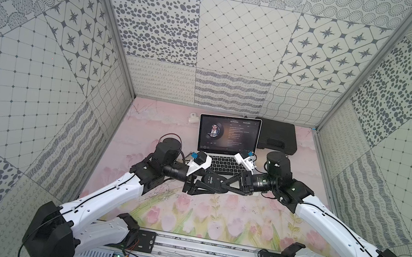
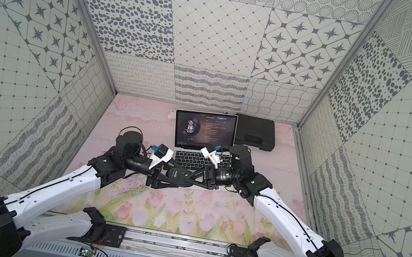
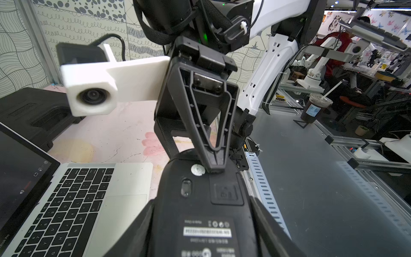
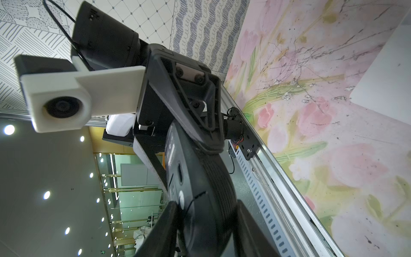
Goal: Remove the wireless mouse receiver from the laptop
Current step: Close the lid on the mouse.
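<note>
At the laptop's [image 1: 226, 138] six o'clock, the left gripper [image 3: 202, 200] is clamped on the mouse [image 1: 214, 180], while the right gripper [image 4: 206, 202] straddles its other end, grip uncertain.

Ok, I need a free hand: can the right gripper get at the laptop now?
Probably not yet: the right gripper and left gripper both clamp the mouse just in front of the laptop; it must let go first.

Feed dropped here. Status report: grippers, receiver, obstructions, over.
Left gripper and right gripper both shut on black mouse, at laptop front edge. Receiver not visible. Arms crowd laptop.
</note>
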{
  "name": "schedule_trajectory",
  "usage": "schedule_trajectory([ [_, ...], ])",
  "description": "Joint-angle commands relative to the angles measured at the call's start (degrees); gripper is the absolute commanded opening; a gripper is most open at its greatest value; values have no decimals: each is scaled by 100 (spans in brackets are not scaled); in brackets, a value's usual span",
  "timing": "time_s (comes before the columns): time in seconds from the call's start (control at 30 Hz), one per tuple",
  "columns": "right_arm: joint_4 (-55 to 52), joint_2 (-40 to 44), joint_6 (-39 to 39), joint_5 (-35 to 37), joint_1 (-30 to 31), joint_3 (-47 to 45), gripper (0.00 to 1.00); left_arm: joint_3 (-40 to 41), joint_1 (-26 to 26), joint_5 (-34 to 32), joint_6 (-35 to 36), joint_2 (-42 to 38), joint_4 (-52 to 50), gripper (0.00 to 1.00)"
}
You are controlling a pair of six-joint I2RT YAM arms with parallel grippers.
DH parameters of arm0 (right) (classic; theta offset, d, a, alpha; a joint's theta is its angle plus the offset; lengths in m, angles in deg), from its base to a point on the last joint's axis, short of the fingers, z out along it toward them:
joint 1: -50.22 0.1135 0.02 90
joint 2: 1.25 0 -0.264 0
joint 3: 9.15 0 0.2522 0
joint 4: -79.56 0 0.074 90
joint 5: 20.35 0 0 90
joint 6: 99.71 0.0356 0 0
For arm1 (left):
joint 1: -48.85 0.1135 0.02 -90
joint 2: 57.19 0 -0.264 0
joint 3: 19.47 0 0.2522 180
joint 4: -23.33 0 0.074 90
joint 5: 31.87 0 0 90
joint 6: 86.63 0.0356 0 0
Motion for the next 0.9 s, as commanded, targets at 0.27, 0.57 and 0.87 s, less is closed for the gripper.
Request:
schedule_trajectory([
  [0.27,550,-549,-115,463,715,121,42,-21,7,-25,-582,-44,1582,0],
  [0.57,1355,-874,293,459,906,150,42,-10,2,-23,-510,-37,1514,0],
  [0.87,2260,-706,968,326,747,-127,40,-99,7,-316,256,-135,642,0],
])
